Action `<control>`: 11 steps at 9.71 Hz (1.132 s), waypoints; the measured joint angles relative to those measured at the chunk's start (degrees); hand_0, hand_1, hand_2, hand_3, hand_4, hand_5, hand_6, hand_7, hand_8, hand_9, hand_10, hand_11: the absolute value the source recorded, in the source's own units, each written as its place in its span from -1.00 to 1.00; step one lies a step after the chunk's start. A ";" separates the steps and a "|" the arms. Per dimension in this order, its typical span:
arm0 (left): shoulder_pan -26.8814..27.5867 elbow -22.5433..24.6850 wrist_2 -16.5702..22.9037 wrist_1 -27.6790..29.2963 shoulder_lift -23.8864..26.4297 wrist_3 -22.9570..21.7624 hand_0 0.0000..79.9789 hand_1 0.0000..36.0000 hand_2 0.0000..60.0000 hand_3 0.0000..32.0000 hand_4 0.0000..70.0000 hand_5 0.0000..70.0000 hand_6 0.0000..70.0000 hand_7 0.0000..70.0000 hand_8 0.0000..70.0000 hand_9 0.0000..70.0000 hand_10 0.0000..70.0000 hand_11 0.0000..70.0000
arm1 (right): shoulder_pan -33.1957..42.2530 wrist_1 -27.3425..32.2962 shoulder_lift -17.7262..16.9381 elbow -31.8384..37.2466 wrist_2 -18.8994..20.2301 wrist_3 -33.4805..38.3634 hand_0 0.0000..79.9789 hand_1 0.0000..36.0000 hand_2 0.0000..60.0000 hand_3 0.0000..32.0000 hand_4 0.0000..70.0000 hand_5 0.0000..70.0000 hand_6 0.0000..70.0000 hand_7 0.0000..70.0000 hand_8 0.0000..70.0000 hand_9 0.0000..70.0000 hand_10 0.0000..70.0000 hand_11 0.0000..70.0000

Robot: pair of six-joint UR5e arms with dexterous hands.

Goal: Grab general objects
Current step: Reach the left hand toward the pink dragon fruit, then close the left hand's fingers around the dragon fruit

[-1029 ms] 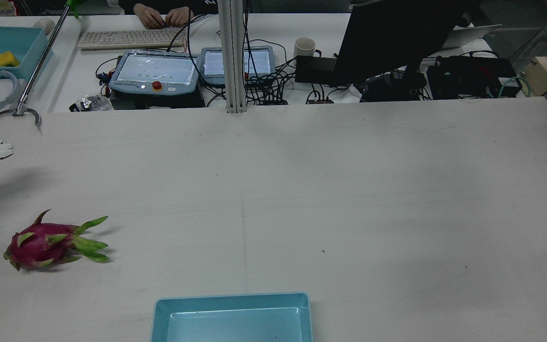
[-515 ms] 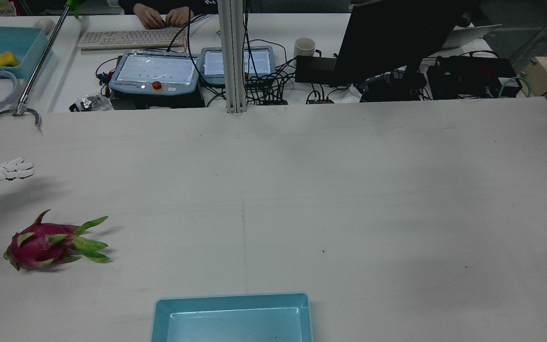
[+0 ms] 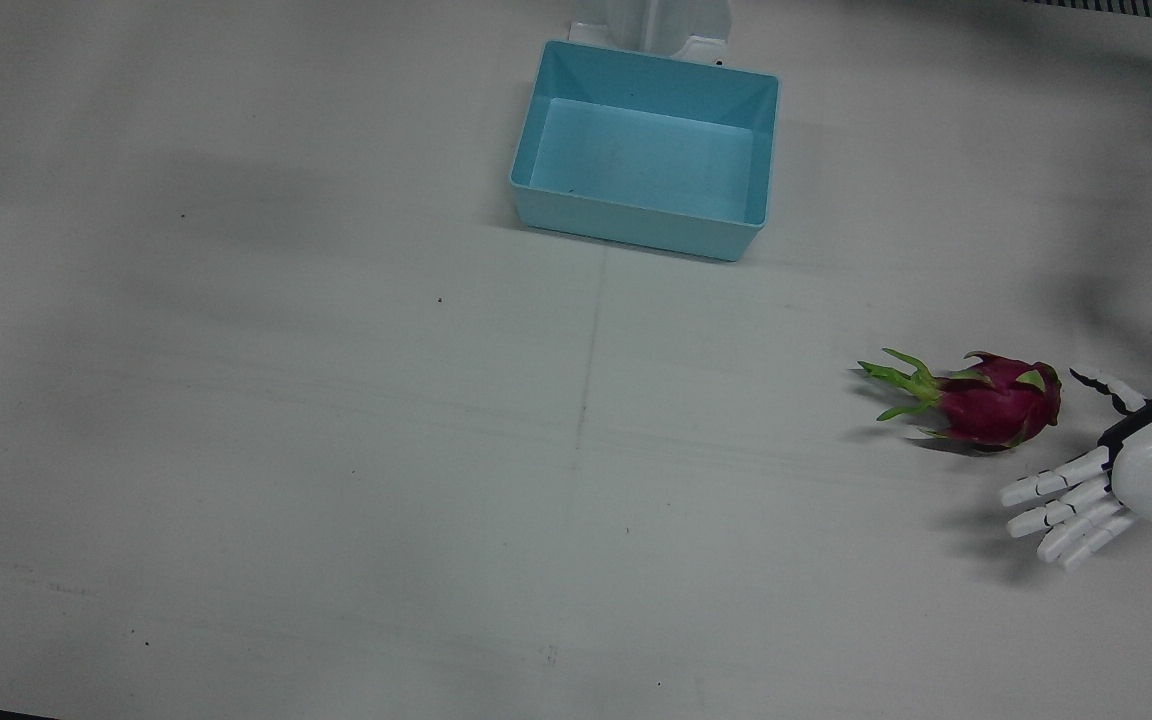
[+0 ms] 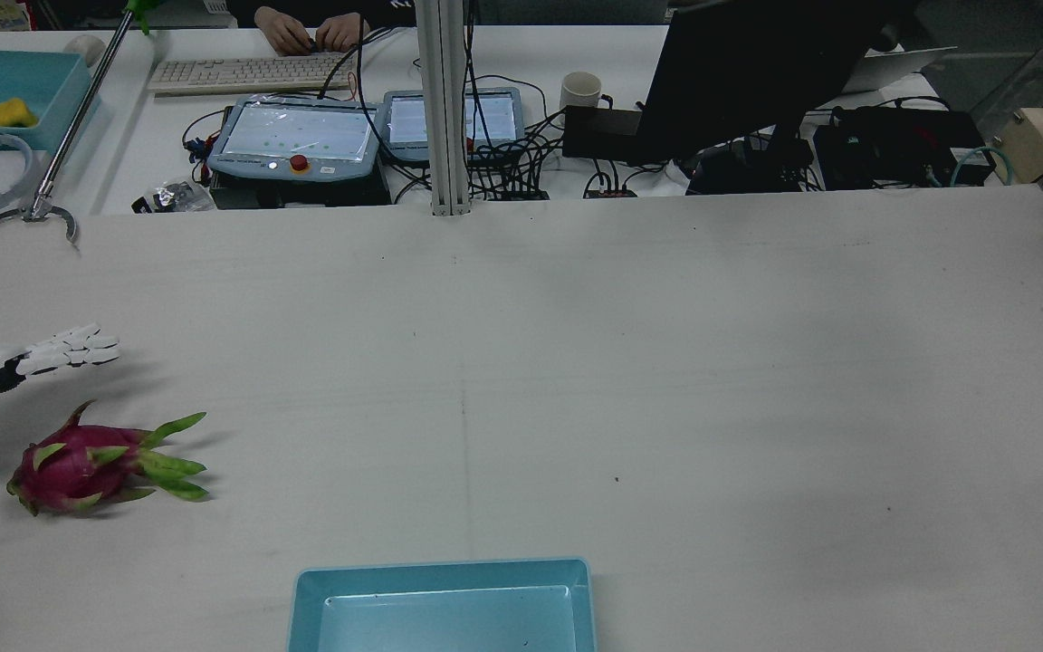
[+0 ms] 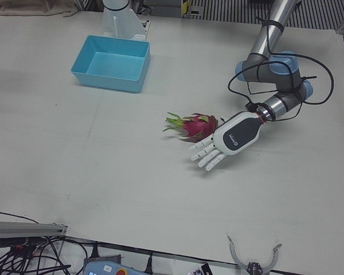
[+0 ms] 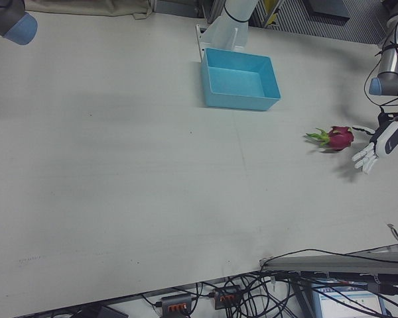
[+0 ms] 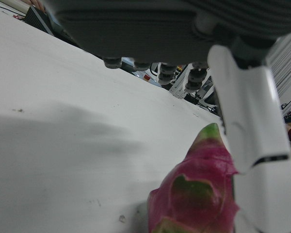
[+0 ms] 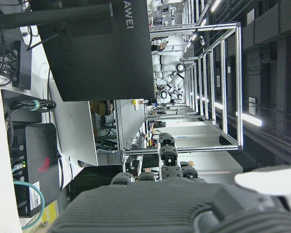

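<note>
The left hand (image 3: 1126, 470), fingers spread, has moved in beside the dragon fruit (image 3: 986, 402).

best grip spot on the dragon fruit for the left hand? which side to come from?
Grip the round magenta body of the dragon fruit, not its thin green leafy tips, which point toward the table centre. It lies on its side, so wrap across the body's width. The open left hand already sits at the blunt outer end, so probably come in from that side.

White left hand (image 5: 228, 139) with black palm, grey arm (image 5: 269, 34), blue joint caps.
</note>
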State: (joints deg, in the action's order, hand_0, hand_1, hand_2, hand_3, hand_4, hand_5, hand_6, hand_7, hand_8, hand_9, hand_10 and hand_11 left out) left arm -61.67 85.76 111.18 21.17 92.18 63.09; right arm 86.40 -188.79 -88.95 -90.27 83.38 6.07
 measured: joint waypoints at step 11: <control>7.60 4.28 -4.52 -6.92 0.46 5.05 0.65 0.44 -1.00 -1.00 -0.59 0.20 -1.00 -0.78 -1.00 -1.00 -1.00 -1.00 | 0.00 -0.02 0.00 -0.08 0.00 0.00 -1.00 -1.00 -1.00 -1.00 -1.00 -1.00 -1.00 -1.00 -1.00 -1.00 -1.00 -1.00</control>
State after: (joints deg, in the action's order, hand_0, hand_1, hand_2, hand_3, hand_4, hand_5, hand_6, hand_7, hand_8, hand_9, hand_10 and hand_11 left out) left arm -54.07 90.05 106.66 14.25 92.63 68.14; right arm 86.40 -188.81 -88.95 -90.34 83.38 6.06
